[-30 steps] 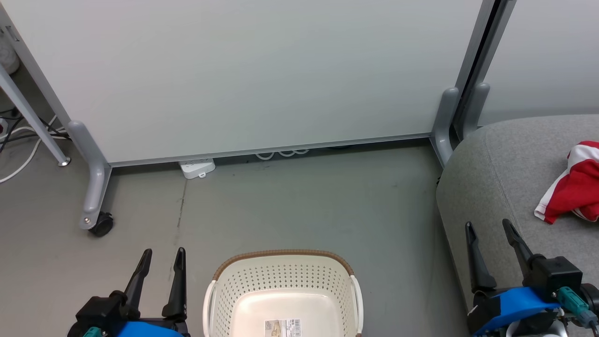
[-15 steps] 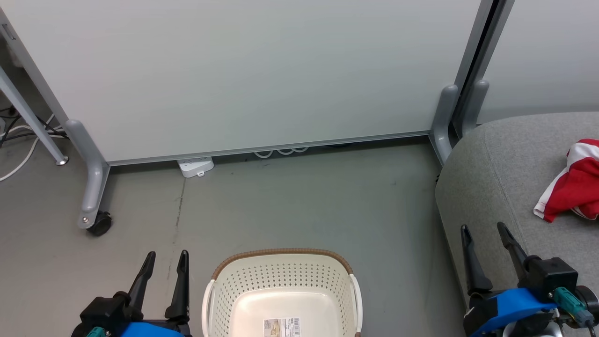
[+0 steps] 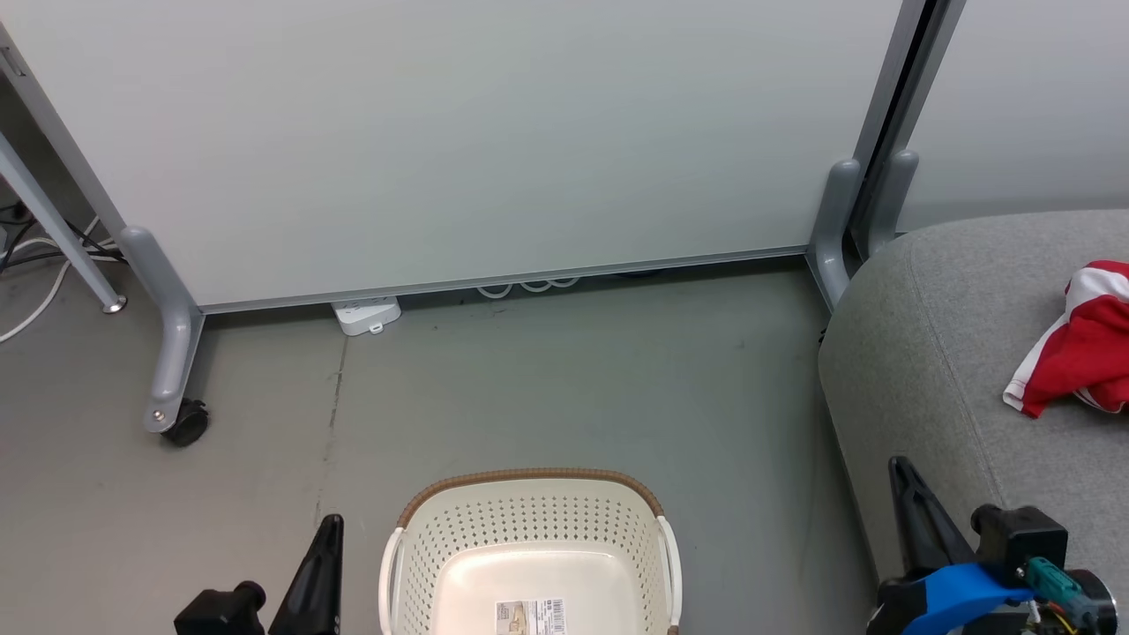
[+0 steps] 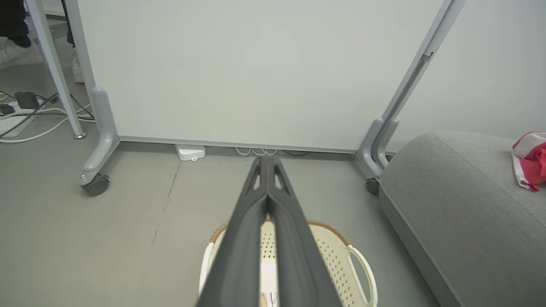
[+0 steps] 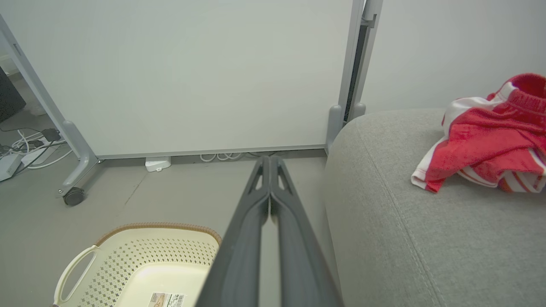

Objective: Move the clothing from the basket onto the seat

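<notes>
The cream basket (image 3: pixel 529 516) with a brown rim stands on the floor at bottom centre, holding nothing but a label on its bottom. The red-and-white clothing (image 3: pixel 1080 353) lies bunched on the grey seat (image 3: pixel 926 353) at the right. My left gripper (image 3: pixel 332 522) is shut and holds nothing, just left of the basket. My right gripper (image 3: pixel 898 465) is also shut with nothing in it, at the seat's front corner. The left wrist view looks past the shut left gripper (image 4: pixel 266 158) over the basket (image 4: pixel 330 256). The right wrist view has the right gripper (image 5: pixel 269 158), basket (image 5: pixel 140 251), seat (image 5: pixel 405 221) and clothing (image 5: pixel 486 140).
A white partition panel (image 3: pixel 441 132) on grey feet with a castor (image 3: pixel 187 423) closes off the back. A white power strip (image 3: pixel 366 315) lies at its base. Cables (image 3: pixel 35 260) and a slanted table leg (image 3: pixel 53 229) are at the far left. Grey floor (image 3: pixel 573 379) separates basket and panel.
Both grippers, open one second ago, have shut and sunk lower in the head view. The basket and the clothing have stayed put.
</notes>
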`<state>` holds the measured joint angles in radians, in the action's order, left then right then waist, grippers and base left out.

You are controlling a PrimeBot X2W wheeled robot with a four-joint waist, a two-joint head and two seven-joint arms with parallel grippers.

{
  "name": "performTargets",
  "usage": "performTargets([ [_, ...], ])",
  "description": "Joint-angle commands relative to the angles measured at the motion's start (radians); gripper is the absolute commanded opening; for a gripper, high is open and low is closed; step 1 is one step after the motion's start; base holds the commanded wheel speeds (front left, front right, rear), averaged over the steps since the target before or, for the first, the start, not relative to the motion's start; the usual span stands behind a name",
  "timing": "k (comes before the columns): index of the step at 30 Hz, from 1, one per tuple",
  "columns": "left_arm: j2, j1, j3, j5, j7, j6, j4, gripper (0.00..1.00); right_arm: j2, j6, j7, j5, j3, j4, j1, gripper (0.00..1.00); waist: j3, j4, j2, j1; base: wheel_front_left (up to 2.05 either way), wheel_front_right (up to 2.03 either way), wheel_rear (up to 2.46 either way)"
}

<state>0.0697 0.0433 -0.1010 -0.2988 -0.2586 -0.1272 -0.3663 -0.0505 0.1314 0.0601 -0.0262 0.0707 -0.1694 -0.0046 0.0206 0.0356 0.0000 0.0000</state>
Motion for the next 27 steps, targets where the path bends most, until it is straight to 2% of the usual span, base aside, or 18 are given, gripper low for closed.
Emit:
performTargets([
  [1,0.000,-0.001,0.001,-0.006,0.003,0.000,-0.002,0.00,0.000,0.000,-0.001,-0.007,0.001,-0.004,-0.001,0.00,0.000,0.000,0.0000,0.0000,0.00,0.00,0.00],
  [3,-0.004,-0.009,0.000,-0.013,0.006,0.000,-0.017,0.00,0.001,0.000,-0.004,-0.015,0.002,-0.022,0.004,0.00,0.000,0.000,0.0000,0.0000,0.00,0.00,0.00],
  [17,-0.006,0.007,0.041,-0.255,0.074,-0.001,0.010,0.00,0.000,0.000,-0.036,-0.308,0.010,-0.030,-0.018,0.00,-0.002,-0.004,0.0000,0.0000,0.00,0.00,0.00],
  [27,-0.008,0.016,0.064,-0.391,0.113,-0.001,0.025,0.00,0.000,0.000,-0.053,-0.472,0.014,-0.035,-0.031,0.00,-0.003,-0.007,0.0000,0.0000,0.00,0.00,0.00],
])
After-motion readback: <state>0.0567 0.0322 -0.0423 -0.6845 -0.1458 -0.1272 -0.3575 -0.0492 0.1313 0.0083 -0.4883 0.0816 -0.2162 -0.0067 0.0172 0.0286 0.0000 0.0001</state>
